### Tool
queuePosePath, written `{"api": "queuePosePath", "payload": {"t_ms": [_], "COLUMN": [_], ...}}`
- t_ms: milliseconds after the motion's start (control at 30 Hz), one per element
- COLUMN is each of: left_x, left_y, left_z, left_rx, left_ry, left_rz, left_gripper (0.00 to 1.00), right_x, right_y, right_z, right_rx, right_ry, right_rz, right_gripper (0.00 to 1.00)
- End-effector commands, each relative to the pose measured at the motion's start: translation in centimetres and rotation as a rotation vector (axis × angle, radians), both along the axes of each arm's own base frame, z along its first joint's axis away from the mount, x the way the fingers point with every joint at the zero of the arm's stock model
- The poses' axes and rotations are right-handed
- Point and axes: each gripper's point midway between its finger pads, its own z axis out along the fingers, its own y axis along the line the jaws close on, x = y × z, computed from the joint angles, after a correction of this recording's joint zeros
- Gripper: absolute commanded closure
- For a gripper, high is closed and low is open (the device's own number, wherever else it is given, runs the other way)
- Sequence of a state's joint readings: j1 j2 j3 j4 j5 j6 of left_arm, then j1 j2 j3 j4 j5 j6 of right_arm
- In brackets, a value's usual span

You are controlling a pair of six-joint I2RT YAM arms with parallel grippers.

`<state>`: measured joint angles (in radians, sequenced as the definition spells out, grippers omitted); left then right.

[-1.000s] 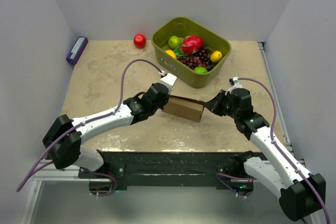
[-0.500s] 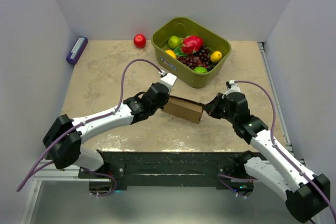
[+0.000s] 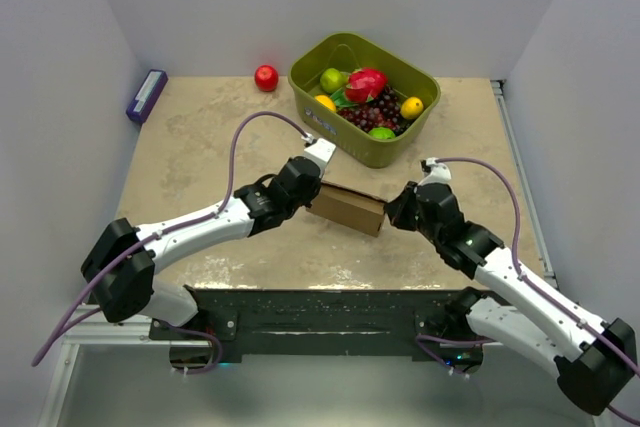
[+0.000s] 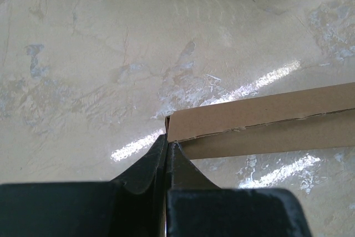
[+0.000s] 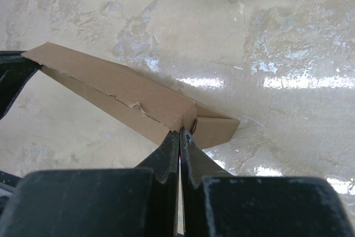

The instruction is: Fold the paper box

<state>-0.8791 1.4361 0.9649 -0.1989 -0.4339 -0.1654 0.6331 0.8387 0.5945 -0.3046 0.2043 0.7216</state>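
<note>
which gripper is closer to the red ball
Left. The left gripper pinches the paper box's end nearest the red ball; the right gripper pinches the opposite end, farther off.

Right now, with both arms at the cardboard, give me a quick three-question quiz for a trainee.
1. True or false: the left pincer and the right pincer are both shut on the plain brown cardboard box.
2. The olive-green plastic basket holds: A fruit, B tools, C nothing.
3. In the top view, the small red ball lies on which side of the basket?
Key: 1 true; 2 A; 3 left.
</note>
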Motion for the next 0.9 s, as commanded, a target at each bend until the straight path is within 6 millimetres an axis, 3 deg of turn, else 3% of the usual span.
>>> {"api": "queuePosePath", "payload": {"t_ms": [0,67,100,167,200,333,500,667,700,867], "left_x": [-4.6,-4.7,-4.7,-4.8,-4.8,-4.8,-4.8,-4.8,-4.9,-4.9], "left_y": [3.0,3.1,3.1,3.3,3.3,3.5,3.6,3.6,3.6,3.6], "left_z": [-6.6,-6.6,-6.4,-6.5,-6.5,-6.5,-6.4,-6.3,-6.4,-6.2], "left_rx": [0.184,0.188,0.186,0.193,0.195,0.203,0.203,0.202,0.203,0.204], "left_ry": [0.248,0.248,0.244,0.245,0.243,0.241,0.239,0.236,0.237,0.232], "left_rz": [-0.054,-0.059,-0.061,-0.064,-0.063,-0.058,-0.057,-0.055,-0.055,-0.055], "left_gripper": [1.00,1.00,1.00,1.00,1.00,1.00,1.00,1.00,1.00,1.00], "right_x": [-2.9,-2.4,-2.5,-1.8,-1.8,-1.6,-1.1,-0.2,0.7,1.4], "right_y": [-1.4,-0.8,-0.7,0.0,0.1,0.7,1.3,1.8,1.4,0.5], "right_z": [-4.0,-2.6,-2.3,-0.1,0.6,3.9,5.1,4.2,4.6,4.0], "right_rx": [-0.143,-0.126,-0.128,-0.098,-0.087,-0.007,0.107,0.284,0.324,0.371], "right_ry": [0.168,0.156,0.164,0.134,0.130,0.073,0.047,0.069,0.045,0.048], "right_rz": [0.037,0.044,0.049,0.051,0.055,0.047,0.006,-0.034,-0.057,-0.116], "right_gripper": [1.00,0.97,0.81,0.67,0.54,0.29,0.19,0.17,0.17,0.17]}}
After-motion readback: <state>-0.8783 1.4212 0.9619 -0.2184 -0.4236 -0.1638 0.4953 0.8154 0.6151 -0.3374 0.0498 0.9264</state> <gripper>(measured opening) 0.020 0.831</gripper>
